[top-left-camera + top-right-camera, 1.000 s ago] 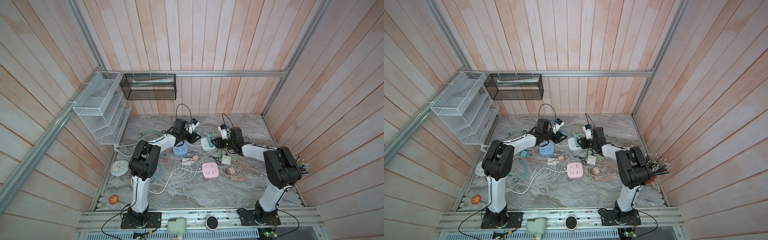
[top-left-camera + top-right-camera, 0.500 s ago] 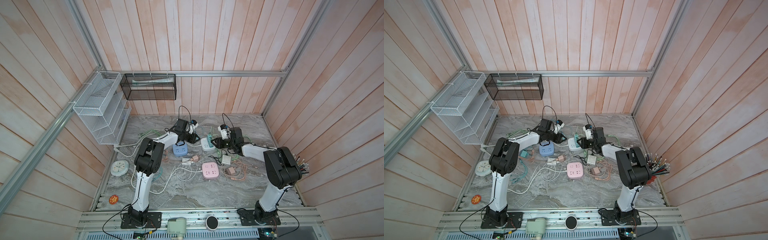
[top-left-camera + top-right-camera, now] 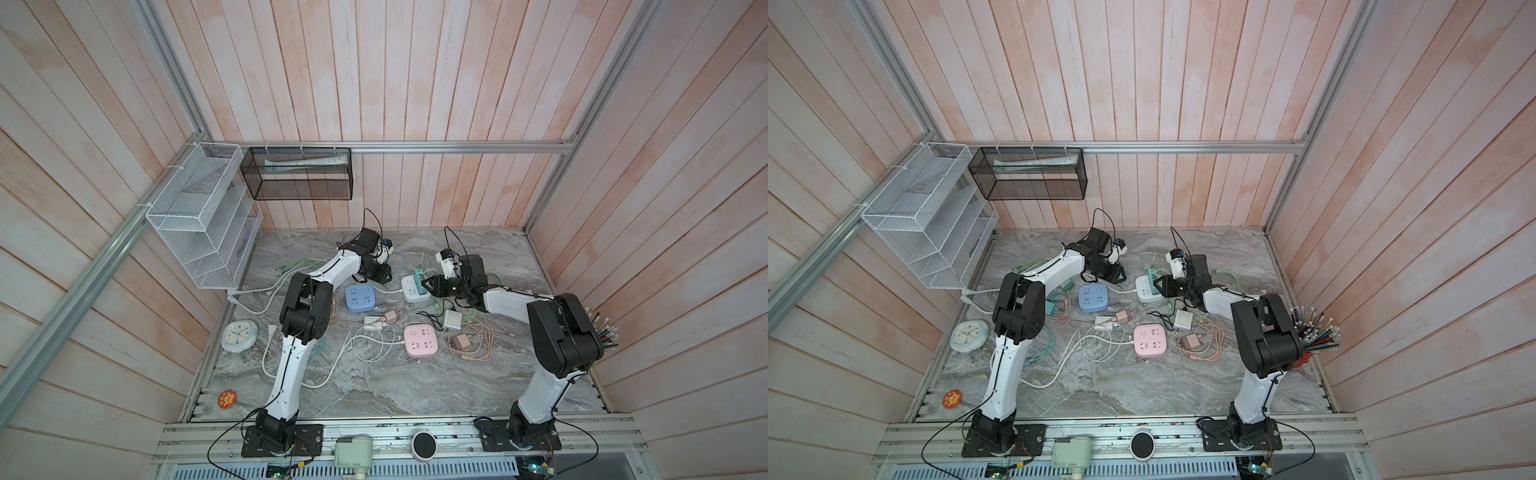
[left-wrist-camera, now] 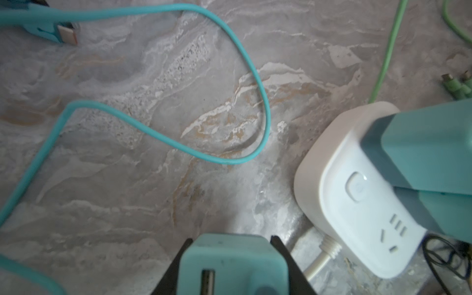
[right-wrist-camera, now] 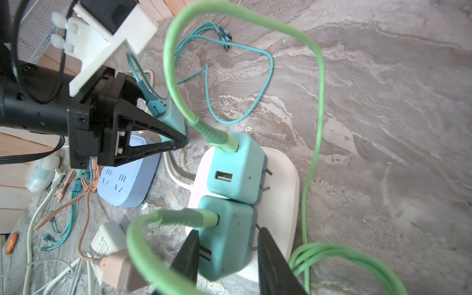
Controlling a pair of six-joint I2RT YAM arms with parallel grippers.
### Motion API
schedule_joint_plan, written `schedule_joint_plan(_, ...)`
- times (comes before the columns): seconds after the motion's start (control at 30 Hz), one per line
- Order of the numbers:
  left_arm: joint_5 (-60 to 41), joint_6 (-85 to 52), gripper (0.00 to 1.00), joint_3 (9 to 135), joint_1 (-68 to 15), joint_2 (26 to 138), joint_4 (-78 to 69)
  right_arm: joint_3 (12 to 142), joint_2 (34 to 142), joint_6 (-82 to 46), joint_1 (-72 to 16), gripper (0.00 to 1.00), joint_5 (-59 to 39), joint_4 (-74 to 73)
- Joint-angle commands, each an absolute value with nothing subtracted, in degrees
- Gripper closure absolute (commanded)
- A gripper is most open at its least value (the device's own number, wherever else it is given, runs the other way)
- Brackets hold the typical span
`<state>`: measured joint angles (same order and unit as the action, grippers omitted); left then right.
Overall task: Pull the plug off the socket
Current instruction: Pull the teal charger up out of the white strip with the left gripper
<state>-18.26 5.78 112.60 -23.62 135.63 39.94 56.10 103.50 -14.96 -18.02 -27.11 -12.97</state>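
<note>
starting at the left wall, a white wire rack [image 3: 199, 216] hangs beside a black mesh basket [image 3: 297, 174], and a small round clock [image 3: 239, 336] lies at the edge of the marble tabletop [image 3: 374, 395].

the left gripper [image 4: 231, 241] has its fingers clamped on a teal plug [image 4: 229, 265]. it holds the plug clear of every socket, just past the blue socket block [image 3: 360, 298] and just left of the white socket [image 4: 357, 204]. one usb port on this plug faces the left wrist camera, empty. a teal cable [image 4: 265, 115] loops loosely over the marble beneath it.

right of that, the white socket sits on the marble with two more plugs on it, side by side and touching. the second teal plug [image 5: 229, 245] has a green cable [image 5: 319, 102] in its port, and its prongs show a little above the socket face. the right gripper [image 5: 228, 232] has a finger on each side of this plug, close against it, and it looks like a grip. the third teal plug [image 5: 237, 173] has a green lead in one port and its other port free. its prongs also show partly.

nearer the front, a pink socket block [image 3: 420, 340] lies among white and peach cables. at the far right, a bundle of pencils [image 3: 602, 332] pokes out by the right arm.
</note>
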Motion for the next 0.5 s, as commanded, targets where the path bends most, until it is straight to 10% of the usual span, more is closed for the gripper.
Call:
schedule_joint_plan(0.0,-16.2,7.5,0.86,115.4,-23.7,137.9,46.6,54.7,106.3,-14.1,-18.6,0.64,-25.5,-3.9)
schedule_joint_plan(0.37,-13.1,6.8,0.00,116.6,-24.6,136.3,45.8,54.8,105.4,-14.2,-18.6,0.61,-25.5,-4.2)
schedule_joint_plan(0.47,-13.0,6.7,0.00,117.7,-24.7,135.6,45.9,54.9,105.2,-14.5,-18.5,0.60,-25.5,-4.5)
